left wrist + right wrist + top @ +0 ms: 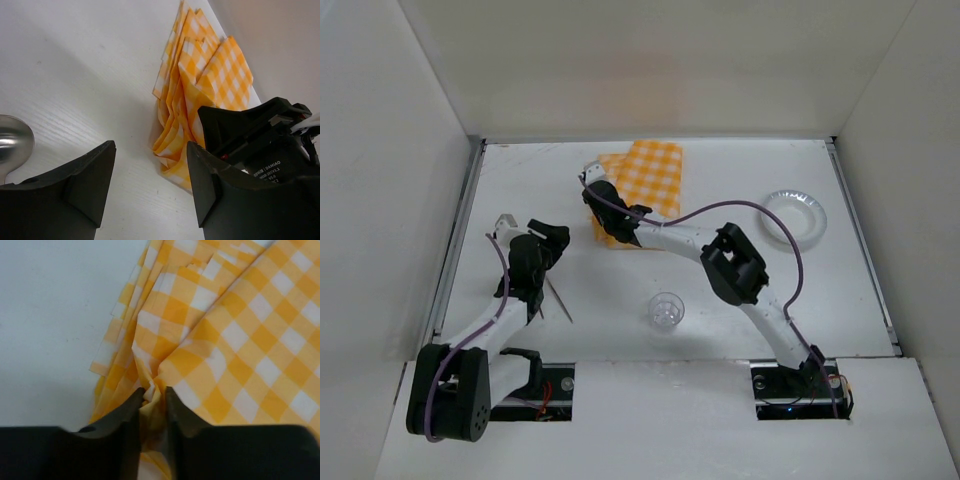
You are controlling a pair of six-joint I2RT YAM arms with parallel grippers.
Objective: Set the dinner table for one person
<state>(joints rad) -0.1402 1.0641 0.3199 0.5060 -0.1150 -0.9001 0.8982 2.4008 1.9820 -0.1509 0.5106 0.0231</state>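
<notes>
**Right fingers have the cloth: lift it clean**

The dinner table [740, 170] is the white table under everything, running out to the walls; the checked cloth [645, 185] lies rumpled at its far middle; my right gripper [154, 392] has its fingers nearly closed on a raised fold at the cloth's edge; I judge the bite thin, so I'd lift slowly and straight up, watching for slip, before carrying it nearer and spreading it flat; the left gripper [150, 147] hovers near the cloth, fingers half apart with nothing between the tips; the clear plate [794, 215] sits well to the right; the clear cup [666, 310] stands near the middle, likely on my path; a metal utensil [12, 140] shows just outside the left fingers
</notes>
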